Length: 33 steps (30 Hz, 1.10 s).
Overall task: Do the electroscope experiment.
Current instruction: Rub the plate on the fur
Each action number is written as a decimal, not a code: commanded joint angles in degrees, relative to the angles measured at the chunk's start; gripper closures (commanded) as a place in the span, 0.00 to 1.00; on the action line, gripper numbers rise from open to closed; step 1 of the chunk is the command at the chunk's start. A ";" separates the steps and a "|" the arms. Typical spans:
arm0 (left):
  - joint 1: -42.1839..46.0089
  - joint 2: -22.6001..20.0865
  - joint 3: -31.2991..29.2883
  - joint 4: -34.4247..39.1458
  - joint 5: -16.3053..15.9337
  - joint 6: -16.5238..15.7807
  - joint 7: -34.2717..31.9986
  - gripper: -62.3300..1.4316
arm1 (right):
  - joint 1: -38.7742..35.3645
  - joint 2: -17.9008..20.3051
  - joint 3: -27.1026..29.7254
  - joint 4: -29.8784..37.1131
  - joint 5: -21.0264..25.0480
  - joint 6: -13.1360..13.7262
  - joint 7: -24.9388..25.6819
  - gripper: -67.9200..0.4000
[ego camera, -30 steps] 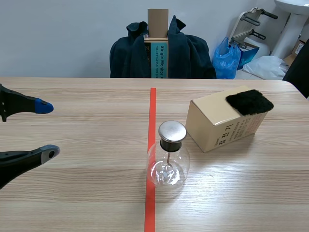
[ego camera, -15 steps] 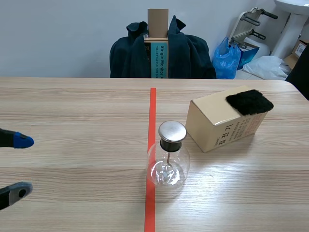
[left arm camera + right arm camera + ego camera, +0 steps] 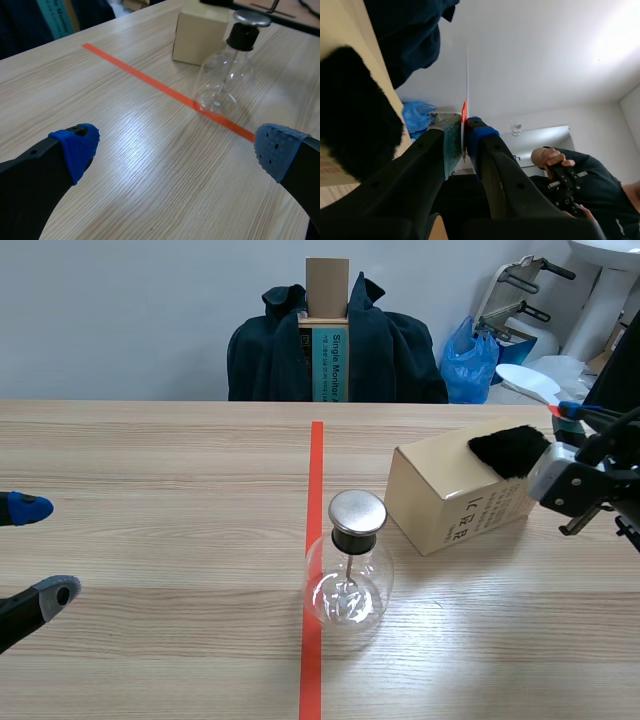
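The electroscope, a clear glass flask point(image 3: 348, 582) with a round metal cap point(image 3: 357, 510), stands on the red tape line mid-table. In the left wrist view the flask point(image 3: 224, 77) is ahead of my left gripper point(image 3: 175, 150), which is open and holds nothing. That left gripper point(image 3: 38, 550) sits at the table's left edge. A cardboard box point(image 3: 450, 495) right of the flask carries a black fur pad point(image 3: 510, 450). My right gripper point(image 3: 565, 410) is just right of the box, shut on a thin white plate point(image 3: 527, 377) with a red base. Seen from the right wrist, the plate point(image 3: 466, 75) shows edge-on in the right gripper point(image 3: 464, 125), beside the fur pad point(image 3: 355, 120).
A chair draped with a dark jacket point(image 3: 335, 340) stands behind the table's far edge. A blue bag point(image 3: 470, 365) and white items lie on the floor at the back right. A person's hands point(image 3: 557, 167) holding a device show beyond my right gripper.
My left gripper has drawn back toward the table's left edge, still open. The right arm has come into the scene view from the right, holding the white plate beside the box.
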 commanded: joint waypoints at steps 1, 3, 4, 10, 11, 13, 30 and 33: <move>0.70 1.51 -1.57 0.48 0.44 -0.04 -0.15 0.00 | 0.98 0.87 0.22 0.52 -0.28 -0.83 -0.26 0.98; 2.25 3.19 -3.91 1.29 1.86 0.20 0.94 0.00 | 1.16 0.74 -0.59 -0.74 -0.50 -0.83 -0.22 0.98; 3.10 3.93 -4.90 1.90 2.21 0.50 1.77 0.00 | 1.16 0.76 -1.01 -1.20 -0.66 -0.83 -0.20 0.98; 7.52 6.80 -9.88 4.96 3.91 0.98 3.06 0.00 | 1.14 0.74 -2.01 -3.87 -2.71 -0.79 -0.39 0.98; 8.17 6.99 -10.67 5.44 3.91 0.96 3.06 0.00 | 1.14 0.74 -2.01 -4.31 -2.82 -0.76 -0.39 0.98; 9.57 7.28 -12.46 6.45 3.89 0.96 3.06 0.00 | 1.14 0.79 -2.01 -4.98 -2.89 -0.76 -0.44 0.98; 17.46 14.27 -23.06 8.04 11.89 0.13 0.55 0.00 | 0.81 0.83 -2.01 -9.55 -5.07 -0.59 -3.65 0.98; 18.62 14.80 -24.26 8.04 13.09 -1.07 -2.03 0.00 | 0.81 0.83 -2.01 -10.34 -5.42 -0.57 -3.63 0.98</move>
